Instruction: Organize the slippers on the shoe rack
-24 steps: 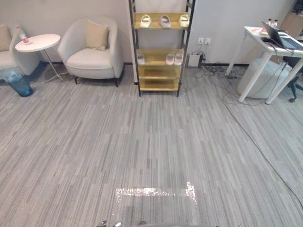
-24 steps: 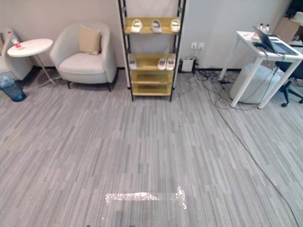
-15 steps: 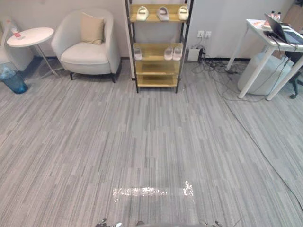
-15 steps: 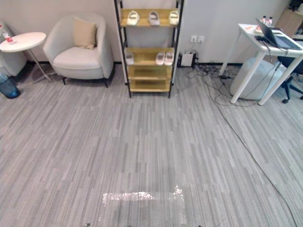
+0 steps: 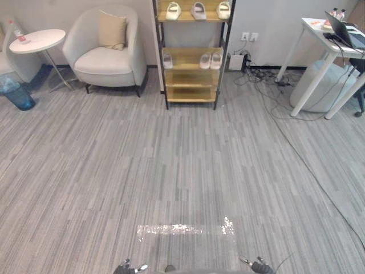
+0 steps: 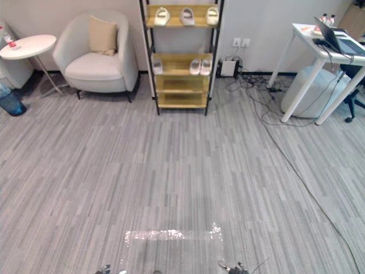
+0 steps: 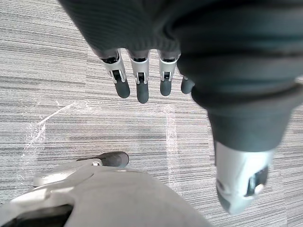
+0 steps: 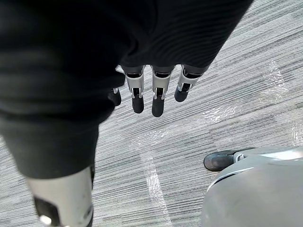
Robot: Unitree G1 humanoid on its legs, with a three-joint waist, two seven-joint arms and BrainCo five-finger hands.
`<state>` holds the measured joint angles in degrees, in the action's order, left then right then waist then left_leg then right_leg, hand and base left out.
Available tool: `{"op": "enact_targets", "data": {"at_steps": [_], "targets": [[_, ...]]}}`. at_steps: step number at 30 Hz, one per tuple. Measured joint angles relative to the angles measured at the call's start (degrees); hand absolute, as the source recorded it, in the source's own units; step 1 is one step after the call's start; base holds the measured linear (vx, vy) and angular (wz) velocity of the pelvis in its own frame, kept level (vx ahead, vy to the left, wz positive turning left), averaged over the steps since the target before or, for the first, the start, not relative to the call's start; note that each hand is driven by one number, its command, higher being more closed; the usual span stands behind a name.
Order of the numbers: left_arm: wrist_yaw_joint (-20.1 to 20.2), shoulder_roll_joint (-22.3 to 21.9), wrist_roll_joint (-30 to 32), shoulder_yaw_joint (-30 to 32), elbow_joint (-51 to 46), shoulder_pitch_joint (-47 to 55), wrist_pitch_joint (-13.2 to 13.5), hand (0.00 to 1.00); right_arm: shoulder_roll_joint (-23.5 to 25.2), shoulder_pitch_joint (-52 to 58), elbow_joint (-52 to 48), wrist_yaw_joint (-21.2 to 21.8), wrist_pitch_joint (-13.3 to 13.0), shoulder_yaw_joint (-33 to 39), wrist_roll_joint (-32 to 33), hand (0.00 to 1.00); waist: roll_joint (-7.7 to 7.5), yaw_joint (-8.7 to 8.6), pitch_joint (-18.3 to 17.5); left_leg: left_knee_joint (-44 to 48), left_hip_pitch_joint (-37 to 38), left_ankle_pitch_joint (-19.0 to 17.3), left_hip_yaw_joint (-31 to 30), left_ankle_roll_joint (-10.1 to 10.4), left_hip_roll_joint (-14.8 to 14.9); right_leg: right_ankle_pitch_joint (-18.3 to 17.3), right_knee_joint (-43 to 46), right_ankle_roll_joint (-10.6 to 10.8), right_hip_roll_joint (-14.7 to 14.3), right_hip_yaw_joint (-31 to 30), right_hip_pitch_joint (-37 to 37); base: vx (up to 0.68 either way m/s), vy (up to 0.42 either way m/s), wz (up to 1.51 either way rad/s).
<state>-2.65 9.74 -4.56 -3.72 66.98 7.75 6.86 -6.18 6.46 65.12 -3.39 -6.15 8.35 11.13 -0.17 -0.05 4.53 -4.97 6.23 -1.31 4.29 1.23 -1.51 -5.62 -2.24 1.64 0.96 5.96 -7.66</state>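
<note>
The shoe rack [image 5: 191, 85], a dark frame with wooden shelves, stands against the far wall. Three pale slippers [image 5: 198, 9] lie spaced along its top shelf. On the second shelf, a single slipper [image 5: 167, 60] rests at the left and a pair [image 5: 210, 60] at the right. The lower shelves look bare. My left hand [image 7: 139, 85] hangs over the grey carpet with straight fingers and holds nothing. My right hand [image 8: 158, 94] hangs the same way, open and empty. Both are far from the rack.
A cream armchair [image 5: 108, 57] with a cushion stands left of the rack, beside a round white table [image 5: 37, 40] and a blue bin [image 5: 17, 97]. A white desk [image 5: 333, 51] with a laptop is at the right. Cables [image 5: 274, 97] trail over the carpet there.
The whole picture has shifted, so the camera has moved: the rack now sits a little higher and looks slightly larger. Slippers and furniture have not moved.
</note>
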Motion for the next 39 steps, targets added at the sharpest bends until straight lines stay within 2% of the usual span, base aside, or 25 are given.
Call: {"op": "enact_targets", "data": {"at_steps": [5, 6, 8, 10, 12, 14, 17, 19, 20, 21, 22, 24, 25, 26, 27, 28, 29, 30, 32, 33, 35, 36, 37, 38, 39], "targets": [[-0.7, 0.0, 0.0, 0.0, 0.0, -0.2, 0.0, 0.0, 0.0, -0.4, 0.0, 0.0, 0.0, -0.1, 0.0, 0.0, -0.18, -0.04, 0.3, 0.5, -0.6, -0.3, -0.2, 0.2, 0.0, -0.3, 0.3, -0.2, 0.0, 0.4, 0.3, 0.0, -0.01, 0.03], [-0.8, 0.2, 0.0, 0.1, 0.0, -0.6, 0.0, 0.0, 0.0, -0.5, -0.1, 0.0, -0.1, 0.0, 0.0, 0.0, -0.5, -0.14, 0.7, 3.2, -2.0, -1.6, -0.2, 0.5, 0.1, -0.9, 1.2, -0.7, 0.1, 1.0, 0.7, 0.0, -0.038, 0.14], [-0.9, 0.4, 0.0, 0.9, -0.3, -1.6, 0.0, 0.0, 0.4, -0.8, -0.6, 0.0, -0.2, -0.1, 0.1, 0.0, -1.01, -0.02, 2.5, 12.7, -5.6, -6.2, -0.2, 1.2, 0.9, -2.5, 3.7, -1.5, 0.0, 1.4, 1.0, -0.02, -0.047, 0.08], [-0.9, 0.2, -0.1, 3.4, -1.8, -1.2, 0.0, 0.0, 0.9, -0.7, -1.3, -0.1, -0.3, 0.0, 0.1, 0.0, -1.49, 0.27, 3.5, 24.0, -10.1, -9.4, 1.3, 2.9, 2.3, -4.5, 5.2, -2.2, -0.3, 1.4, 1.0, -0.04, -0.043, -0.02], [-1.0, -0.3, -0.3, 5.7, -3.6, -1.0, 0.0, 0.0, 1.1, -0.8, -1.8, -0.3, -0.3, 0.0, 0.1, 0.0, -1.86, 0.76, 4.4, 37.7, -15.5, -9.4, 4.3, 3.0, 4.3, -5.7, 6.5, -3.1, -0.3, 0.2, -0.3, 0.03, -0.042, -0.19], [-1.2, -1.2, -0.8, 7.5, -4.7, -0.2, 0.2, 0.0, 1.0, -0.1, -3.4, -0.7, -0.2, 0.0, 0.1, 0.0, -1.45, 1.41, 4.5, 44.1, -19.4, -12.3, 6.6, 2.1, 6.6, -6.9, 7.3, -4.0, -0.2, -0.7, -1.5, 0.1, 0.015, -0.24], [-1.8, -1.9, -1.3, 7.7, -5.7, -0.1, 0.2, 0.0, 0.6, -0.9, -3.8, -1.0, -0.1, 0.0, 0.1, 0.0, -0.69, 1.71, 4.6, 34.3, -22.6, -11.1, 7.7, 1.2, 6.5, -8.3, 6.5, -3.5, 1.2, -2.1, -2.3, 0.19, 0.11, -0.17], [-2.0, -2.3, -1.3, 8.2, -5.8, -0.1, 0.2, 0.0, 0.8, -2.0, -3.8, -1.1, -0.1, -0.1, 0.1, 0.0, -0.42, 2.63, 4.5, 22.4, -23.5, -6.2, 6.5, 2.1, 4.8, -9.3, 5.7, -2.0, 2.7, -3.6, -2.2, 0.35, 0.235, -0.37], [-2.1, -2.5, -1.3, 8.3, -5.6, 0.0, 0.0, 0.0, 1.1, -2.5, -3.5, -1.1, -0.1, -0.1, 0.0, 0.0, -0.37, 3.44, 4.2, 20.1, -22.9, -0.8, 5.3, 2.0, 3.9, -10.2, 5.6, -1.0, 3.5, -4.8, -2.2, 0.39, 0.258, -0.48], [-2.0, -1.8, -1.3, 8.3, -5.3, 0.3, 0.1, 0.0, 1.9, -3.1, -2.8, -1.1, 0.0, -0.3, 0.0, 0.0, -1.33, 3.65, 3.4, 20.9, -23.3, -1.5, 5.7, -0.7, 1.8, -11.3, 5.6, -0.9, 5.2, -5.4, -2.2, 0.46, 0.214, -0.31], [-2.0, -1.6, -1.2, 8.8, -5.3, 0.2, 0.0, 0.0, 2.9, -3.2, -3.1, -0.9, 0.1, -0.5, 0.0, 0.0, -2.04, 3.51, 2.9, 22.2, -24.2, -3.5, 6.3, -1.3, 1.1, -11.1, 7.3, -0.5, 6.1, -5.3, -1.8, 0.48, 0.179, -0.2], [-2.1, -1.8, -1.3, 9.5, -5.6, -0.1, -0.1, 0.0, 4.2, -3.5, -4.4, -0.3, 0.1, -1.0, -0.3, 0.0, -2.45, 4.44, 2.7, 23.2, -23.1, -5.9, 8.3, -2.2, 0.9, -10.8, 15.7, 0.2, 7.0, -6.4, 2.0, 0.5, 0.181, -0.32], [-2.1, -1.7, -1.3, 9.5, -5.6, -0.2, -0.1, 0.0, 4.2, -3.5, -4.9, 0.0, 0.2, -1.7, -1.3, 0.0, -2.63, 4.95, 2.7, 22.9, -20.5, -7.4, 9.3, -2.7, 0.9, -10.3, 24.8, 2.4, 7.6, -6.7, 4.8, 0.49, 0.186, -0.45], [-2.1, -1.6, -1.6, 9.4, -5.6, -0.2, -0.2, 0.0, 4.4, -3.3, -5.6, 0.1, 0.2, -1.8, -2.2, 0.0, -2.75, 5.0, 2.8, 22.1, -17.2, -8.6, 9.9, -3.0, 0.7, -8.2, 34.9, 6.8, 8.2, -6.7, 8.0, 0.48, 0.17, -0.36], [-2.1, -1.5, -2.1, 9.3, -5.6, -0.2, -0.2, 0.0, 4.5, -3.1, -5.8, 0.1, 0.1, -1.8, -2.2, 0.0, -2.81, 4.78, 2.8, 21.6, -14.7, -9.4, 9.8, -3.2, 0.6, -6.8, 42.0, 9.8, 8.5, -6.7, 10.4, 0.58, 0.161, -0.15], [-2.1, -1.4, -3.0, 9.0, -5.7, -0.8, -0.3, 0.0, 4.4, -3.1, -7.2, 0.1, 0.1, -1.8, -2.3, 0.0, -2.67, 3.85, 3.0, 19.5, -8.6, -10.7, 9.2, -3.3, 0.6, -6.7, 55.8, 9.7, 9.9, -3.0, 15.1, 0.46, 0.108, -0.01], [-2.2, -1.4, -3.1, 9.0, -5.7, -0.9, -0.3, 0.0, 4.4, -3.0, -7.5, 0.1, 0.1, -1.8, -2.3, 0.0, -2.45, 3.65, 3.2, 18.9, -7.6, -10.7, 9.1, -3.3, 0.6, -7.0, 57.3, 9.0, 10.3, -2.1, 16.0, 0.45, 0.085, 0.03], [-2.2, -1.5, -3.5, 8.9, -5.7, -1.9, -0.3, 0.0, 4.4, -3.0, -8.0, 0.1, 0.1, -1.8, -2.3, 0.0, -2.44, 3.51, 3.3, 17.2, -4.7, -10.7, 9.0, -3.3, 0.7, -8.0, 59.2, 7.1, 11.0, 0.4, 17.8, 0.34, 0.023, 0.0], [-2.2, -2.0, -3.7, 8.8, -5.7, -3.1, -0.1, 0.0, 4.2, -3.6, -8.0, 0.2, 0.0, -1.7, -2.5, 0.0, -1.91, 3.22, 3.7, 13.2, 1.2, -10.7, 8.8, -3.3, 2.0, -10.4, 55.2, 3.6, 11.4, 6.3, 20.8, 0.4, -0.008, 0.08], [-2.2, -2.4, -3.9, 8.8, -5.7, -4.0, -0.1, 0.0, 4.2, -3.8, -8.0, 0.2, 0.0, -1.7, -2.5, 0.0, -1.96, 2.92, 3.7, 12.9, 2.3, -10.7, 8.7, -3.3, 2.6, -10.8, 51.5, 3.0, 11.4, 8.1, 22.4, 0.37, -0.068, 0.22], [-2.1, -4.6, -4.0, 8.8, -5.7, -5.5, 0.1, 0.0, 3.8, -4.4, -7.9, 0.2, -0.2, -1.7, -2.5, 0.0, -1.72, 2.07, 3.8, 11.9, 4.0, -10.7, 7.6, -3.3, 3.9, -9.0, 38.1, 2.0, 10.2, 9.6, 25.2, 0.39, -0.152, 0.33], [-2.1, -5.3, -4.0, 8.7, -5.6, -5.9, 0.1, 0.0, 3.7, -4.8, -7.8, 0.2, -0.2, -1.7, -2.5, 0.0, -1.72, 1.74, 3.9, 11.2, 4.6, -10.8, 7.0, -3.1, 4.4, -5.9, 30.6, 1.7, 9.2, 8.7, 26.1, 0.37, -0.189, 0.4], [-2.1, -5.6, -3.8, 8.2, -5.6, -6.1, 0.1, 0.0, 3.7, -5.1, -7.5, 0.2, -0.1, -1.7, -2.5, 0.0, -1.64, 1.37, 3.9, 11.1, 5.1, -11.5, 6.1, -1.9, 4.8, -2.3, 24.4, 1.3, 7.9, 7.9, 25.9, 0.41, -0.23, 0.43], [-2.1, -5.6, -3.9, 8.2, -5.6, -6.0, 0.1, 0.0, 3.7, -5.2, -6.5, 0.2, -0.2, -1.8, -2.5, 0.0, -2.09, 1.0, 3.8, 11.1, 6.3, -12.9, 4.6, 0.3, 4.9, 4.4, 17.5, 0.5, 6.9, 6.0, 25.5, 0.44, -0.293, 0.47], [-2.2, -5.3, -3.9, 8.5, -5.2, -5.9, 0.1, 0.0, 3.6, -5.2, -5.5, 0.2, -0.2, -2.0, -2.5, 0.0, -2.96, 0.53, 3.5, 11.2, 7.3, -14.2, 3.0, 2.4, 4.7, 9.4, 17.2, -0.7, 6.7, 4.3, 25.7, 0.44, -0.295, 0.31]]}}
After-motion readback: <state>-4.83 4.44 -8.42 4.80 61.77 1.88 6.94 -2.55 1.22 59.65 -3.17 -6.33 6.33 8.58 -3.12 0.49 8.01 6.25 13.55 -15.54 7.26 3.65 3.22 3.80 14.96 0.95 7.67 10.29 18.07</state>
